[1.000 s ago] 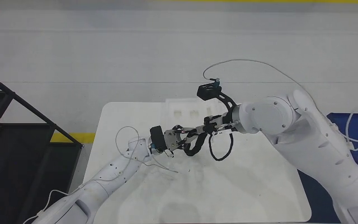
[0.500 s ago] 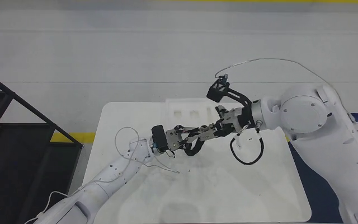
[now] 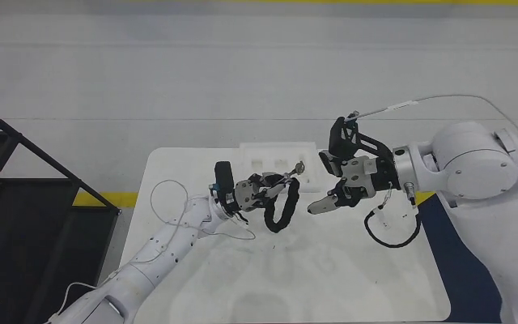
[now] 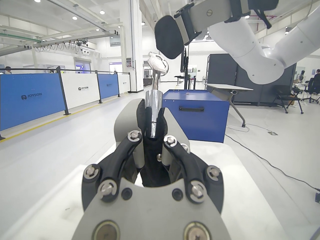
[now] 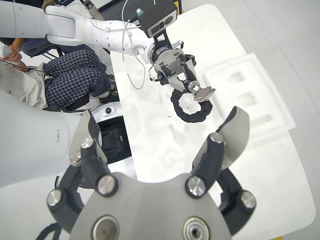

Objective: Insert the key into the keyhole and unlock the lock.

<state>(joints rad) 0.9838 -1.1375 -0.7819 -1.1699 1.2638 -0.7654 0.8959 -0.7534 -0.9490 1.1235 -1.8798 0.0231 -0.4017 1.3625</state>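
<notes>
White surface [image 3: 364,275] carries a foam tray [image 5: 265,93] with moulded pockets at its far edge, and a bright hall lies beyond.

Above it, the left fingers [image 4: 125,122] are narrowed tight on the lock [image 4: 153,116], pinching its chrome barrel near the lower end. The black sleeved cable [image 5: 192,117] hangs below in a loop. The key [image 4: 157,62] stands out of the barrel's free end, bow outward and tilted a little off the barrel's line. Its blade seems to be in the keyhole, though how deep it sits is hard to tell.

Spread wide and holding nothing, the right fingers [image 5: 237,123] sit near the key but apart from it.

Judging by looks, the barrel is hard, smooth metal and probably slick, so a turn on the key could spin it in the grip. The cable is limp and will only swing, giving no brace. The key is small, light and stiff. The flat bow is the place to pinch, across its two faces, keeping the turn in line with the barrel so the blade does not bind.
</notes>
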